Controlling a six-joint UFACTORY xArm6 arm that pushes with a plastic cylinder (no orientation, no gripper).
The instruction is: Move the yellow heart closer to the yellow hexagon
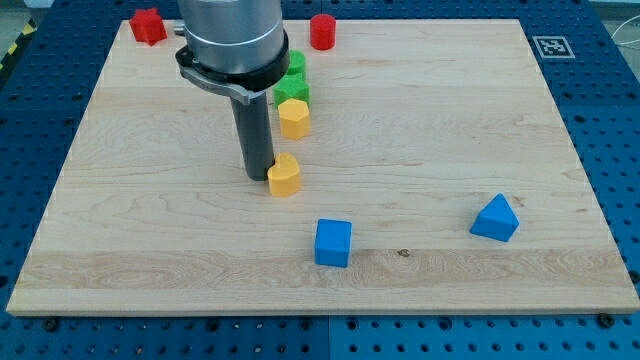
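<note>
Pale wooden tabletop (450, 120): my tip (261, 178), a bare rod with nothing to open or close, touches the yellow heart (285, 176) from the view's left, just below the yellow hexagon (294, 118), probably positioned to nudge it upward.

A pale wooden board (420, 150) with visible grain fills most of the view, evenly lit with soft shadows. It lies on a blue perforated base (30, 110) whose holes form a regular grid, showing along all 4 edges. A black-and-white square marker (553, 46) sits at the board's corner at the view's top right.
</note>
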